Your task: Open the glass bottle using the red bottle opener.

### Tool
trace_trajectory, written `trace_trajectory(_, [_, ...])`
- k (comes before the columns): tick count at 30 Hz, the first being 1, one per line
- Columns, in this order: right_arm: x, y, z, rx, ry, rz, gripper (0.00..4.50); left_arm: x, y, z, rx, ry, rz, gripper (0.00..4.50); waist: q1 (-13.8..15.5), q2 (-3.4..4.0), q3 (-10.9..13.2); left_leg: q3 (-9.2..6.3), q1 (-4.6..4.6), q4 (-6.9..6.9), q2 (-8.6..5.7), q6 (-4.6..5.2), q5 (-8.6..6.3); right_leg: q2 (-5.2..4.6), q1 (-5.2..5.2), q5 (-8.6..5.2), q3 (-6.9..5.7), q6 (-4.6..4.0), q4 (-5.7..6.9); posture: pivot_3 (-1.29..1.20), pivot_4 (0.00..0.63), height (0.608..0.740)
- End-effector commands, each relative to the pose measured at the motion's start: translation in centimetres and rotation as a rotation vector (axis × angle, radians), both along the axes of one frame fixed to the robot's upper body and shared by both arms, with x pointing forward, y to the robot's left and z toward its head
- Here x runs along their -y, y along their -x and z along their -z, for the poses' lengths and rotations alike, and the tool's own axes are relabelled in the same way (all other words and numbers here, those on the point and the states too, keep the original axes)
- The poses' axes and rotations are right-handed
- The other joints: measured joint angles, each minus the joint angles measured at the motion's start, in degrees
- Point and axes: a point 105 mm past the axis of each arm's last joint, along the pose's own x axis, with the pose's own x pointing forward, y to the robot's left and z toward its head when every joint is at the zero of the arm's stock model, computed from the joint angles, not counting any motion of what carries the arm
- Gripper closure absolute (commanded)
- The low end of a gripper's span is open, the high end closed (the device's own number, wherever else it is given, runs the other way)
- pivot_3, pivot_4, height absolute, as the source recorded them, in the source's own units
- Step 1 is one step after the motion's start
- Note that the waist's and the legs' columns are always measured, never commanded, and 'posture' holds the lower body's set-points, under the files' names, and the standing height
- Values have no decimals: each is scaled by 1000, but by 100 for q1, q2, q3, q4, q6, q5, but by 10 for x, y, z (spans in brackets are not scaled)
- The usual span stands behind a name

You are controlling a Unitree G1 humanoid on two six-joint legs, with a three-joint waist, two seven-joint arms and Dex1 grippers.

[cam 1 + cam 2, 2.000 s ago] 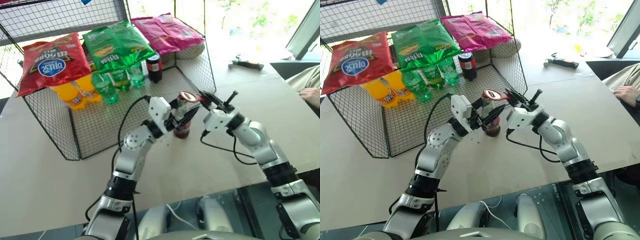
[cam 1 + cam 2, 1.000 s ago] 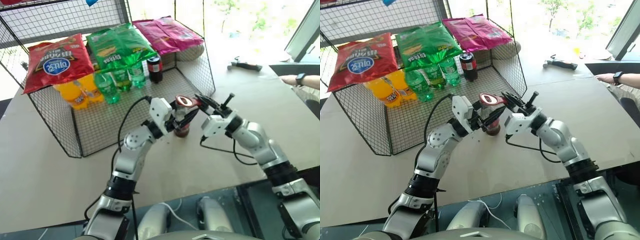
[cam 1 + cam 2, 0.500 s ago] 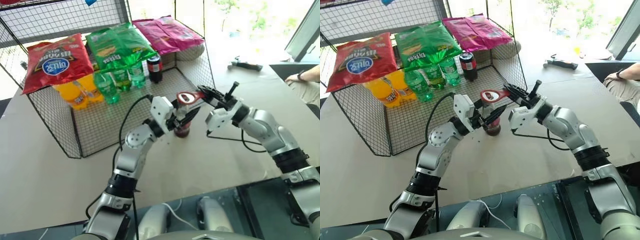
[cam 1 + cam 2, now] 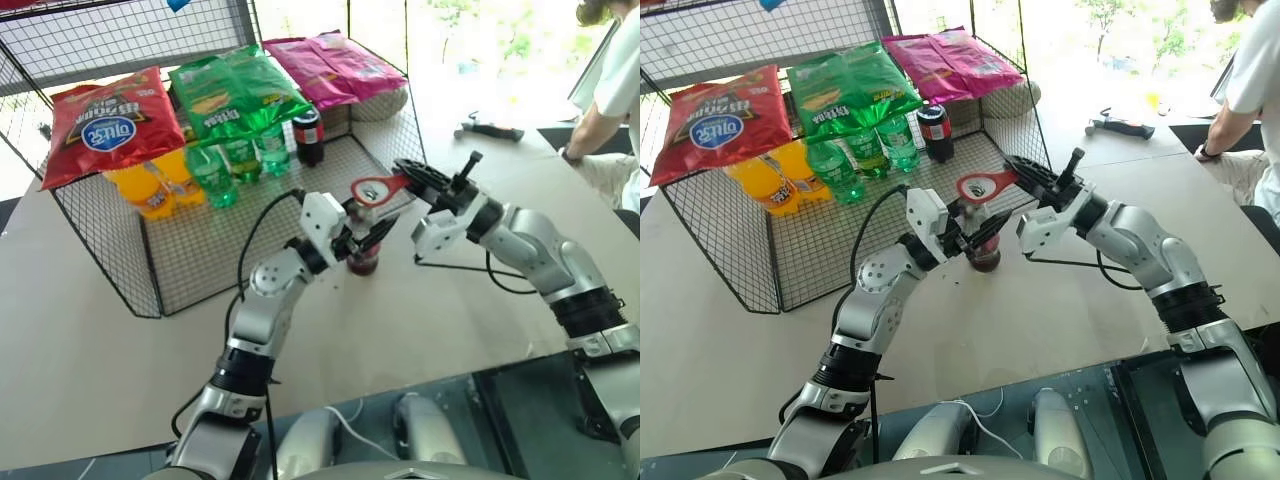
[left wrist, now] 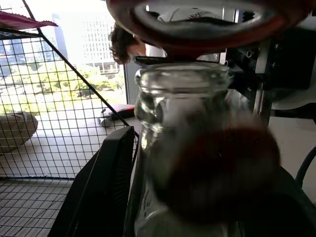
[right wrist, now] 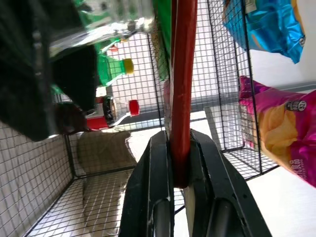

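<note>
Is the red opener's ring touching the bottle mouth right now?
Apart. The left wrist view shows a clear gap between the red bottle opener ring and the glass bottle rim.

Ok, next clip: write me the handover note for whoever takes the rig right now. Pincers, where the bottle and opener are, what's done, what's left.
Left pincer: closed around the bottle, holding it upright on the table in front of the wire basket.
Right pincer: shut on the opener by its handle, with the ring head tilted just above the bottle's mouth.
Done: both things are gripped; in the left wrist view the bottle's mouth looks bare, no cap on it, so the cap appears to be off already.
Left: confirm the cap is off; if so, put the opener down and let go of the bottle.
</note>
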Motion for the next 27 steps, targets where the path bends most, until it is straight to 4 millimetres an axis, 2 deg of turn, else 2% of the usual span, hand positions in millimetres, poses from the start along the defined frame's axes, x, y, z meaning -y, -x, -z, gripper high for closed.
trace_trajectory(1, [-1,10,-29,102,-69,-33,4500,-5,0,1,2,1,-21,1854,1,0,0,0,0,0,0,0,0,0,0,0,0,0,0,0,150,740])
trace_trajectory(8, [9,2,-32,57,-159,11,4500,-6,0,1,1,7,-25,1854,-2,0,0,1,-1,0,0,0,0,0,0,0,1,0,0,0,150,740])
trace_trajectory(14, [18,-5,-23,-29,-221,52,4500,-6,1,-1,3,16,-12,1854,0,-1,-1,1,-1,0,0,0,0,-1,0,0,2,0,0,0,150,740])
trace_trajectory(15, [19,-5,-21,-39,-225,56,4500,-6,2,0,5,12,-11,1306,-1,-1,-1,1,-1,0,0,1,0,-1,-1,0,2,0,0,0,150,740])
trace_trajectory(17, [19,-5,-18,-51,-226,58,4500,-6,1,-1,5,22,-20,719,-2,-1,0,2,-3,-1,0,1,0,-1,-4,0,3,0,0,0,150,740])
trace_trajectory(18, [19,-6,-17,-55,-226,59,4500,-7,1,-1,4,27,-24,204,-1,-2,1,2,-4,-1,0,1,0,0,-6,0,3,0,1,0,150,740])
trace_trajectory(19, [19,-6,-16,-57,-225,59,4500,-7,1,-1,3,30,-26,66,-1,-2,1,2,-6,-1,0,1,0,0,-8,0,3,0,1,0,150,740])
trace_trajectory(27, [24,-8,-11,-95,-242,75,4500,-8,3,1,-1,30,-20,66,0,-2,1,3,-6,-1,0,1,0,-1,-8,0,4,0,2,0,150,740])
